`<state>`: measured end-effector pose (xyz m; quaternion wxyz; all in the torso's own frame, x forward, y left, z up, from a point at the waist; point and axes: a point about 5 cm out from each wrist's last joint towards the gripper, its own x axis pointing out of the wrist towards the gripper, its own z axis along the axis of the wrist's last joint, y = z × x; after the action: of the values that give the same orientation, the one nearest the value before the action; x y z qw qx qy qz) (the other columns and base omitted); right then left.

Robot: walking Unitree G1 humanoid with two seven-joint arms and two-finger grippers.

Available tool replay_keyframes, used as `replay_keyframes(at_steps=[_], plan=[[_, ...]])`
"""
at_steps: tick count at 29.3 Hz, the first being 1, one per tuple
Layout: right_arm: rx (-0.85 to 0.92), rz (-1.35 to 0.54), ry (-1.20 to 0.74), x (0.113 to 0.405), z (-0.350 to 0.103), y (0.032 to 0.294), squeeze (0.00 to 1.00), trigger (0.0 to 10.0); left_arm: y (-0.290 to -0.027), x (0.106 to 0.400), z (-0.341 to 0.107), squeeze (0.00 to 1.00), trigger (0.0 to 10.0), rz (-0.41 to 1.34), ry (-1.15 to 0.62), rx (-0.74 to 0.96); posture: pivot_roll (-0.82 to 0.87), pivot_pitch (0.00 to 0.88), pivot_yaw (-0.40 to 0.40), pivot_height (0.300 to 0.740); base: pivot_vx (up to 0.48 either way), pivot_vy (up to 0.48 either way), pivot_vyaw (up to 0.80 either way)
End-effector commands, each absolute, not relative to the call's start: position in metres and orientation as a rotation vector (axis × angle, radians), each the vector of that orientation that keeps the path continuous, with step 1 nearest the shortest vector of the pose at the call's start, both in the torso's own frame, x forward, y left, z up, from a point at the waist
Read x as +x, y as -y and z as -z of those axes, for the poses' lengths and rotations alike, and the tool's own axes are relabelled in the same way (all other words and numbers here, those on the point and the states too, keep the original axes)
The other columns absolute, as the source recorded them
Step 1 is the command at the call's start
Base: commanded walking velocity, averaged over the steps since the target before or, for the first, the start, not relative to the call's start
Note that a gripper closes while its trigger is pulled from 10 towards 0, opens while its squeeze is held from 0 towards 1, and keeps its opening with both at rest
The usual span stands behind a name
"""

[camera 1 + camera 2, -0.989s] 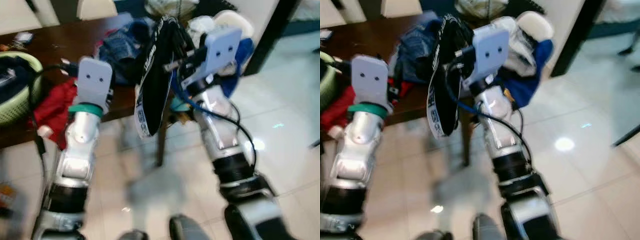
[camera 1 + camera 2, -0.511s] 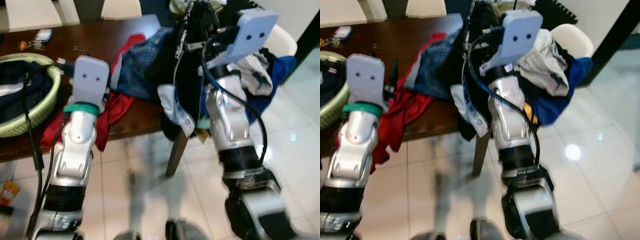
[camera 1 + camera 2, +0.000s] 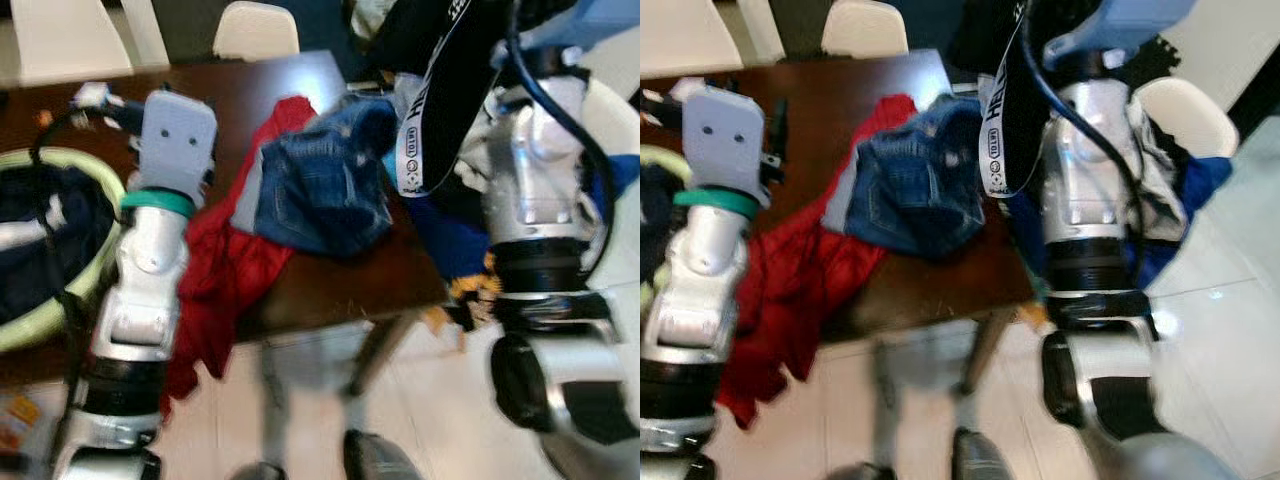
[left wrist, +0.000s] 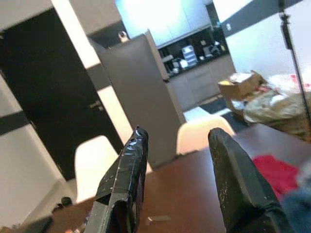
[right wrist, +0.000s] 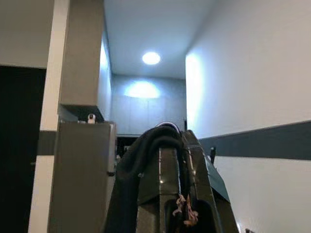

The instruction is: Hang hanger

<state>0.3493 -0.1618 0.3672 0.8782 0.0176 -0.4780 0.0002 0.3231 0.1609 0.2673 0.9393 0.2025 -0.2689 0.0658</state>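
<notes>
Jeans (image 3: 325,190), red cloth (image 3: 225,280) on brown table (image 3: 250,90).

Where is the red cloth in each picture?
Left eye view: the red cloth hangs over the near edge of the brown table, left of the blue jeans.
Right eye view: same spot, draped over the table edge.
Left wrist view: low on the table, past the open left gripper, a red patch.
Right wrist view: the right gripper, shut on a black garment.
Shared landmark: the brown table.
</notes>
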Motion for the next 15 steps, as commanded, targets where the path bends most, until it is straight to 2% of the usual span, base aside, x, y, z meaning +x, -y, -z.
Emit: replay_keyframes(at_steps=[1, 2, 3, 4, 5, 7, 11, 13, 15], plan=[[0.04, -0.048, 1.03, 0.348, -0.375, 0.15, 0.0, 10.0, -0.168, 0.32, -0.273, 0.0, 10.0, -0.173, 0.578, 0.427, 0.02, 0.041, 0.036, 0.74, 0.435, 0.0, 0.0], [0.04, -0.048, 1.03, 0.348, -0.375, 0.15, 0.0, 10.0, -0.168, 0.32, -0.273, 0.0, 10.0, -0.173, 0.578, 0.427, 0.02, 0.041, 0.036, 0.74, 0.435, 0.0, 0.0], [-0.002, -0.172, 0.955, 0.354, -0.361, 0.131, 0.0, 10.0, -0.167, 0.318, -0.273, 0.0, 10.0, -0.151, 0.585, 0.434, 0.02, 0.037, 0.036, 0.74, 0.0, 0.0, 0.0], [-0.002, -0.172, 0.955, 0.354, -0.361, 0.131, 0.0, 10.0, -0.167, 0.318, -0.273, 0.0, 10.0, -0.151, 0.585, 0.434, 0.02, 0.037, 0.036, 0.74, 0.0, 0.0, 0.0], [-0.034, -0.239, 0.91, 0.356, -0.351, 0.12, 0.0, 10.0, -0.166, 0.317, -0.272, 0.0, 10.0, -0.134, 0.582, 0.437, 0.02, 0.037, 0.037, 0.74, 0.0, 0.0, 0.0], [-0.034, -0.239, 0.91, 0.356, -0.351, 0.12, 0.0, 10.0, -0.166, 0.317, -0.272, 0.0, 10.0, -0.134, 0.582, 0.437, 0.02, 0.037, 0.037, 0.74, 0.0, 0.0, 0.0], [-0.282, -0.519, 0.685, 0.357, -0.288, 0.078, 0.0, 10.0, -0.159, 0.307, -0.258, 0.0, 10.0, -0.043, 0.558, 0.483, 0.03, 0.039, 0.035, 0.74, 0.0, 0.0, 0.0], [-0.38, -0.619, 0.589, 0.355, -0.262, 0.069, 0.0, 10.0, -0.158, 0.303, -0.255, 0.0, 10.0, -0.024, 0.555, 0.499, 0.04, 0.039, 0.034, 0.74, 0.0, 0.0, 0.0], [-0.41, -0.647, 0.577, 0.353, -0.255, 0.068, 0.0, 10.0, -0.158, 0.302, -0.254, 0.0, 10.0, -0.021, 0.554, 0.505, 0.04, 0.039, 0.034, 0.74, 0.0, 0.0, 0.0]])
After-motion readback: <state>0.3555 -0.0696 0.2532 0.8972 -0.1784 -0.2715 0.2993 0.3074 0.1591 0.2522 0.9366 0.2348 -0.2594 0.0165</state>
